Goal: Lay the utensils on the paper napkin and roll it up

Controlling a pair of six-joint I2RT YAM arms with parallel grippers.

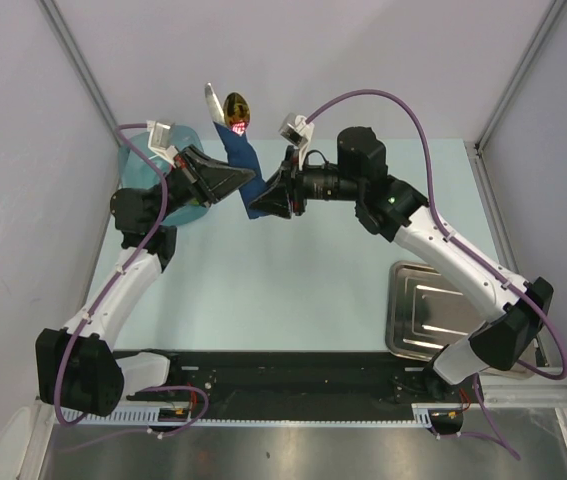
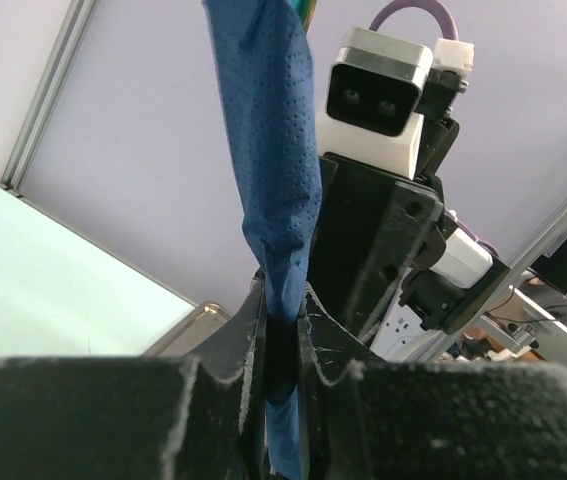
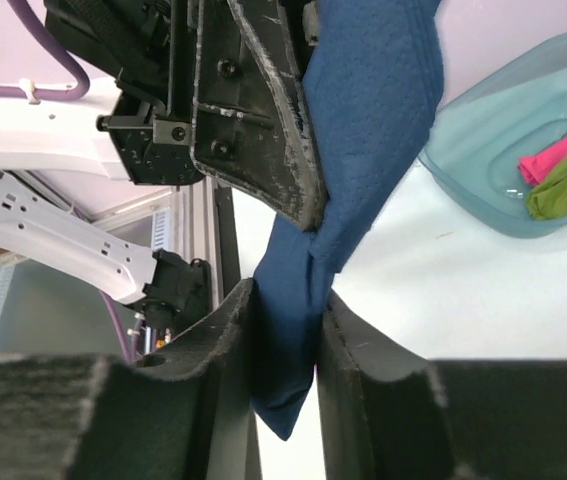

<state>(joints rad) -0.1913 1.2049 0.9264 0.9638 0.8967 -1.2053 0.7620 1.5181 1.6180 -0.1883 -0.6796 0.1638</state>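
Paper napkin [image 1: 240, 150]: rolled, raised roughly upright, utensils [image 1: 236, 106] poking from top
Left gripper [image 2: 281, 340]: pinching its middle
Right gripper [image 3: 285, 330]: pinching opposite side

Top view: the dark navy-blue rolled paper napkin [image 1: 244, 160] hides the small orange-gold utensils [image 1: 237, 107] except for a shiny tip at upper centre. The white-and-black left arm [image 1: 128, 275] covers much of the pale teal plastic tub [image 1: 134, 168]. Right wrist view: the right edge cuts off the tub and the top edge cuts off the napkin.
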